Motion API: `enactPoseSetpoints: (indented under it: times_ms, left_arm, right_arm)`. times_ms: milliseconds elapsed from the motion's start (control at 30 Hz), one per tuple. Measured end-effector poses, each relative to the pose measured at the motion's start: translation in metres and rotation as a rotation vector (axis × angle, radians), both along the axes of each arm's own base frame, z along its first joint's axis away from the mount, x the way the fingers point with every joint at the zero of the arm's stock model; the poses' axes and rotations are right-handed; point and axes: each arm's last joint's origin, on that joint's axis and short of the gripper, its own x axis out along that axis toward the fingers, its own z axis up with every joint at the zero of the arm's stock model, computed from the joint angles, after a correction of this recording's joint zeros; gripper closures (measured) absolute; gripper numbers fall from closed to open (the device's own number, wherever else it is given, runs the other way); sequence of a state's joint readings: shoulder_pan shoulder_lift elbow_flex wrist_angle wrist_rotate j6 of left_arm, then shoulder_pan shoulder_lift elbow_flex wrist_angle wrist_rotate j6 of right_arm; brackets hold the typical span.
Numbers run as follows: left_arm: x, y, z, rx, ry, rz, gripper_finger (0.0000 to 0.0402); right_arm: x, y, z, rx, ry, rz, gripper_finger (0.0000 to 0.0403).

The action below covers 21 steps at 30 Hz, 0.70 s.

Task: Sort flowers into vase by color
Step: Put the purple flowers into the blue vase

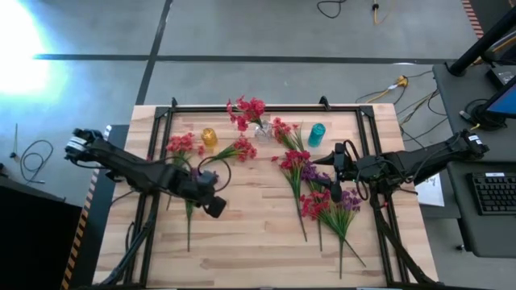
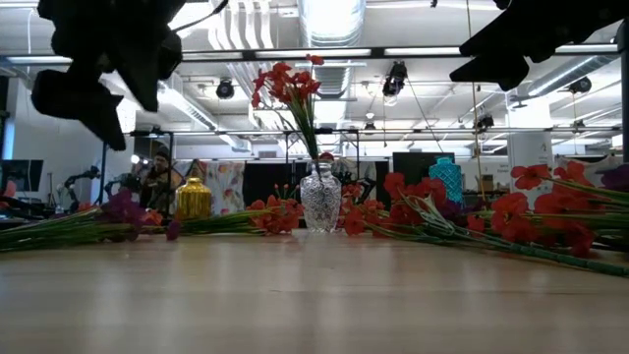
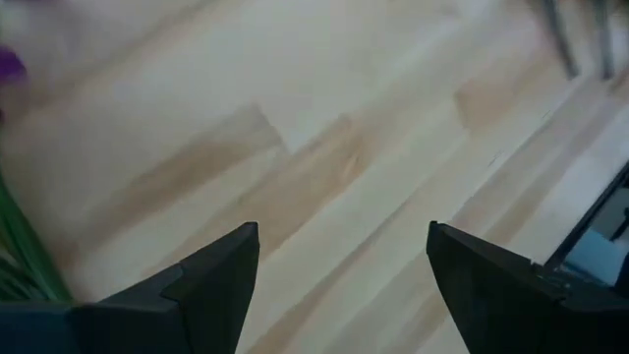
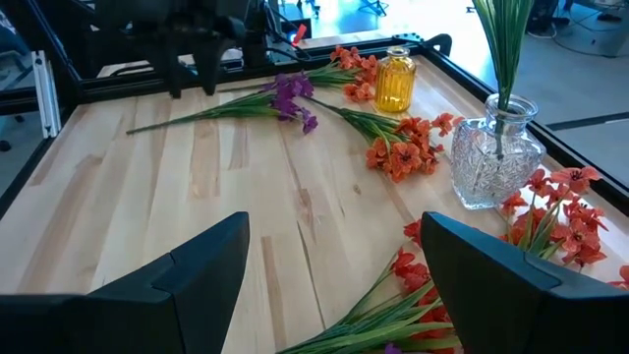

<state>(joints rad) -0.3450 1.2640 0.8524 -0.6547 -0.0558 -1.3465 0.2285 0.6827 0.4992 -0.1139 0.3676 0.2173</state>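
A clear crystal vase point(image 1: 263, 130) point(image 4: 494, 162) stands at the table's far middle and holds red flowers point(image 1: 248, 111) point(image 2: 290, 87) by their stems. A yellow vase point(image 1: 210, 137) point(image 4: 395, 84) stands to its left and a teal vase point(image 1: 317, 134) to its right. Loose flowers lie flat on the table: red and purple sprigs point(image 1: 182, 147) at the left, red ones point(image 1: 240, 150) by the yellow vase, and a red and purple pile point(image 1: 318, 189) at the right. My left gripper point(image 1: 214, 206) point(image 3: 342, 280) hangs open over bare wood, right of the left sprigs' stems point(image 3: 20, 261). My right gripper point(image 1: 334, 171) point(image 4: 334, 280) hovers open above the right pile.
A black frame point(image 1: 266, 107) runs along the table's edges. Bare wood point(image 1: 250, 225) lies between the two flower groups and toward the near edge. A desk with a keyboard point(image 1: 493, 193) stands off the table's right side. A person point(image 2: 157, 177) shows far behind the table.
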Motion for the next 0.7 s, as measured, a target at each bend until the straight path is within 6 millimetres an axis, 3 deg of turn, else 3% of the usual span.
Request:
enactPoseSetpoints:
  times_ms: [500, 700]
  left_arm:
    - [0.008, -0.014, -0.023, -0.08, 0.143, 0.099, 0.012]
    - [0.019, -0.019, -0.016, -0.068, 0.205, 0.14, 0.012]
  right_arm:
    - [0.0, 0.0, 0.0, -0.003, 0.0, 0.001, 0.0113]
    - [0.0, 0.0, 0.0, -0.009, 0.003, 0.004, 0.0113]
